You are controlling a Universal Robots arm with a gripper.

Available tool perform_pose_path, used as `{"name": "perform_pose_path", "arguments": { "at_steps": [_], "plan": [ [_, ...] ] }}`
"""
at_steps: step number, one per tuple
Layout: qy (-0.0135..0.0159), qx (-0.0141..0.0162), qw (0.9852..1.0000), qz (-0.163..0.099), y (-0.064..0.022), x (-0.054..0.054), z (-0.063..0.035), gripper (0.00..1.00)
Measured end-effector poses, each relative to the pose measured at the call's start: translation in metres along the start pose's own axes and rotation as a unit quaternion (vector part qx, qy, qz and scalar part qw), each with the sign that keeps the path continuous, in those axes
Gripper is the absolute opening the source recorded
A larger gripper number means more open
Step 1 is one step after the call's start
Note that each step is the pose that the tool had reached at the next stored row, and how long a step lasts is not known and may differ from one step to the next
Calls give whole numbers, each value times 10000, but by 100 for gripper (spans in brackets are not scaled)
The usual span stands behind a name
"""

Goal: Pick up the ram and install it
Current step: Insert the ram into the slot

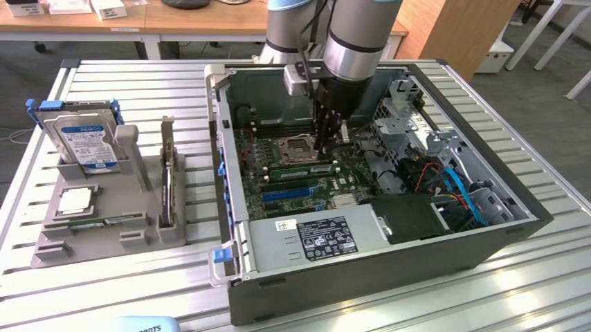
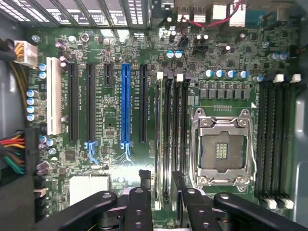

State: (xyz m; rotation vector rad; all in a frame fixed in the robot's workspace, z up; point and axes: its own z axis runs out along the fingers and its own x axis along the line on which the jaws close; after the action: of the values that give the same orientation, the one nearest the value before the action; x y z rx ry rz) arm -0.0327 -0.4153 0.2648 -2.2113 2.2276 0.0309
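— Exterior view first: where do we see the ram [image 1: 300,168]?
— Set along a memory slot on the motherboard, right under the fingertips and just beside the processor socket [image 2: 222,144].
— Are we gripping it?
— Not that we can see. From the wrist, the gripper [image 2: 161,177] stands partly open, with one finger [image 2: 144,179] on each side of the stick. Whether either finger touches the stick, we cannot tell.
— And further out from the tool?
— The blue expansion slot [image 2: 126,103] lies on the side away from the socket. The open computer case [image 1: 369,277] surrounds the arm. Well away from the gripper, outside the case, a grey tray [image 1: 55,245] carries the hard drive [image 1: 88,142].
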Motion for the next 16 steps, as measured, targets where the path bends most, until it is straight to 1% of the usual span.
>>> {"name": "perform_pose_path", "arguments": {
  "at_steps": [5, 13, 16],
  "plan": [
    [0, 0, 10000, 0, 1, -2, -98, 31],
    [0, 0, 10000, 0, 2, -3, -155, 31],
    [-1, 1, 10000, 0, 2, -3, -157, 31]
  ]
}}
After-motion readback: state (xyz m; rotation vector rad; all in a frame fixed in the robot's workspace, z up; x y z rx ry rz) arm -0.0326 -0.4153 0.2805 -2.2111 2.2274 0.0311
